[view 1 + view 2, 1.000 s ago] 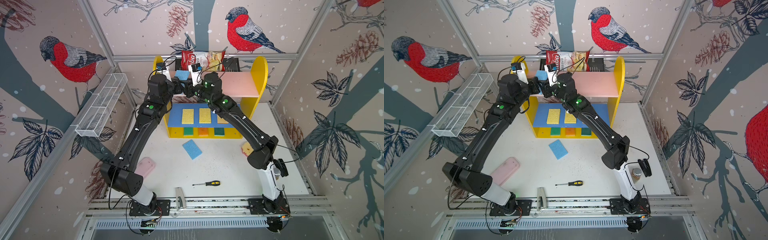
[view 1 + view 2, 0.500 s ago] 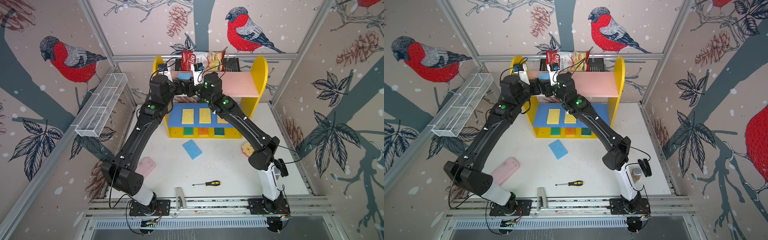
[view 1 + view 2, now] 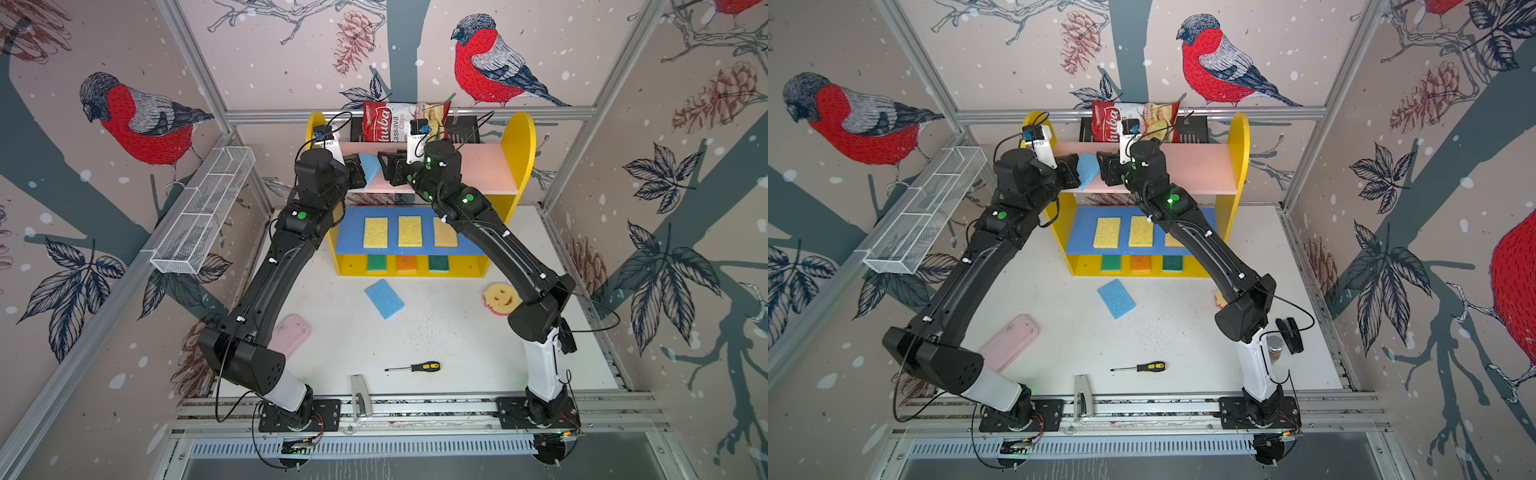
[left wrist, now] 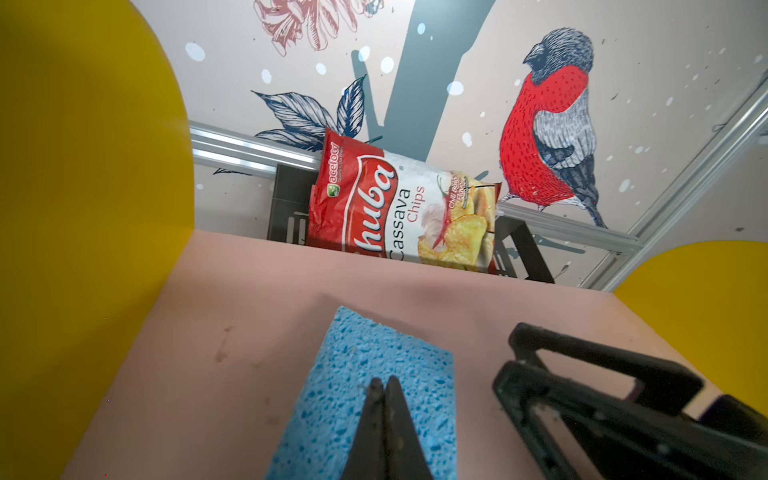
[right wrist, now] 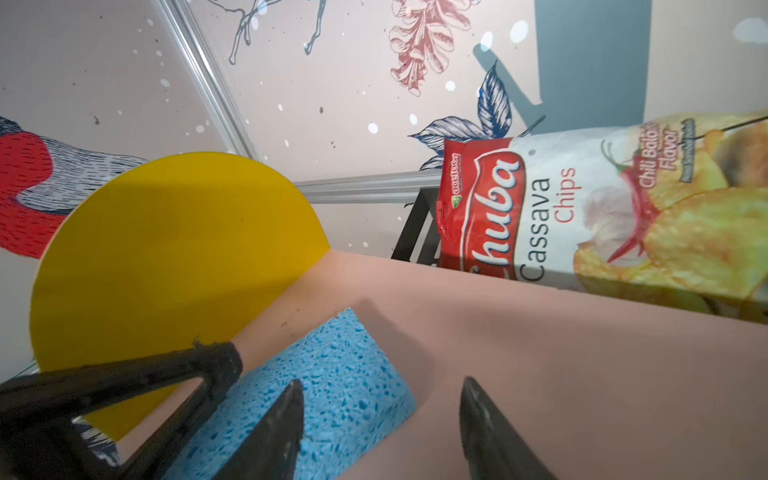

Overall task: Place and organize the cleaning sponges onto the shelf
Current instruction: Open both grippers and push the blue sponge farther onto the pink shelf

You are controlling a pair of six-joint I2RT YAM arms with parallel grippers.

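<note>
A light blue sponge (image 3: 370,166) (image 4: 374,374) lies on the pink upper board (image 3: 486,170) of the yellow shelf (image 3: 519,141), near its left panel. My left gripper (image 4: 384,380) is shut, its tips over the sponge's top with nothing between them. My right gripper (image 5: 382,381) is open: one finger (image 5: 286,415) is over the sponge's edge, the other over bare board. Two yellow sponges (image 3: 375,232) and a tan one (image 3: 444,232) lie on the blue board. Green and orange sponges (image 3: 406,262) sit on the base. On the table lie a blue sponge (image 3: 384,298) and the smiley sponge (image 3: 497,296).
A chips bag (image 3: 399,122) leans in a black basket (image 3: 465,124) behind the shelf. A white wire tray (image 3: 203,212) hangs on the left wall. A pink case (image 3: 291,332), a screwdriver (image 3: 415,367) and a metal stapler (image 3: 359,395) lie near the front.
The blue sponge has shifted a little toward the front edge of the pink board. The right gripper's jaws stand wider than a second ago.
</note>
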